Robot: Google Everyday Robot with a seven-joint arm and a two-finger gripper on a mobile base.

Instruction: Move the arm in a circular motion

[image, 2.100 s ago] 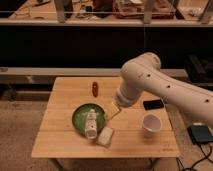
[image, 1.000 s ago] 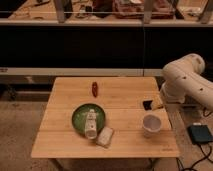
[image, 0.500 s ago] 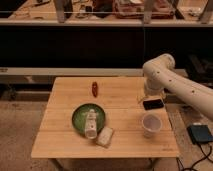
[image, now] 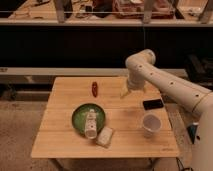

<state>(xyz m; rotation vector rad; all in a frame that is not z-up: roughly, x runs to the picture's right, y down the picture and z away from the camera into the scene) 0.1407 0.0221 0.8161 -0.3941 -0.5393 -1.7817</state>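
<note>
The worktop [image: 60, 135] is a pale wooden surface carrying all loose items. Above its far right portion the arm [image: 172, 87] is extended from the lower right, with the rounded elbow raised near the back edge and the final segment angled down and to the left. The gripper [image: 124, 92] is held over the back centre-right of the worktop, near the small red object [image: 94, 89] and apart from it; nothing is seen to be carried. The jaws are wide.

The step in hand is judged to be the far-side portion of the circular sweep. The next move is judged to call for a continued arc to the left and then toward the near edge (clearance above the upright items must be kept), so that the loop is closed.

The remaining items are listed in descending order: the green plate [image: 80, 120] with a white bottle [image: 90, 123] lying across it, the white cup [image: 150, 123], the pale packet [image: 105, 136] touching or just beside the plate, and the dark flat device [image: 153, 104].

Compared with half a second earlier, the gripper has been carried leftward, away from the dark flat device and toward the red object. The loose items have not been displaced.
</note>
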